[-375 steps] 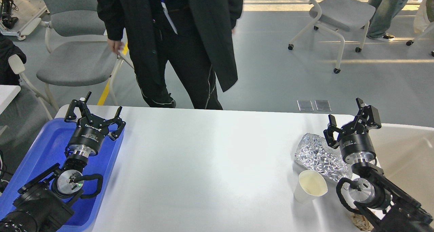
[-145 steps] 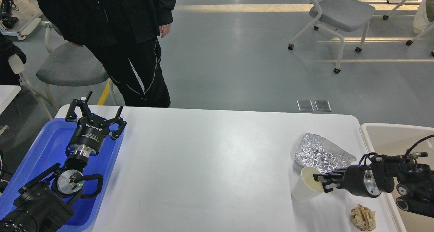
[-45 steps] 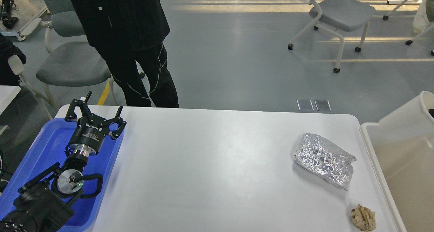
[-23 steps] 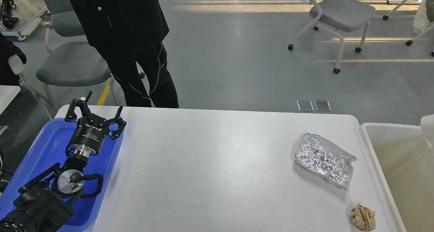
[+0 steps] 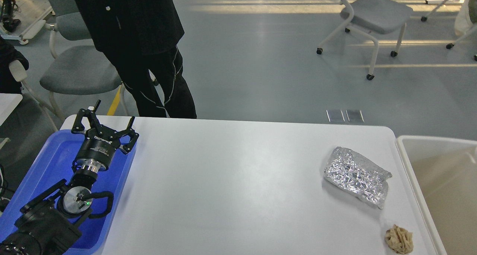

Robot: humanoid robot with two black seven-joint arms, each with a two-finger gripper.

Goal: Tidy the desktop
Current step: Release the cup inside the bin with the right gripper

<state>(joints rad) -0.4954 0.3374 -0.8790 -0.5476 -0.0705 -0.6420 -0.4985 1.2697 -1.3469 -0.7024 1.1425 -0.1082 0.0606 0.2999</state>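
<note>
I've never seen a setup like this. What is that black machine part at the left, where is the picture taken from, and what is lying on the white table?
The picture comes from the robot's own head, looking forward and down. The black part is its left arm, ending in the left gripper, a two-finger claw, open and holding nothing, above a blue tray. The right arm is out of view. On the desktop lie a crumpled foil packet and a small tan paper wad. Beside the table's right edge stands a cream bin. A person in black stands behind the table.
</note>
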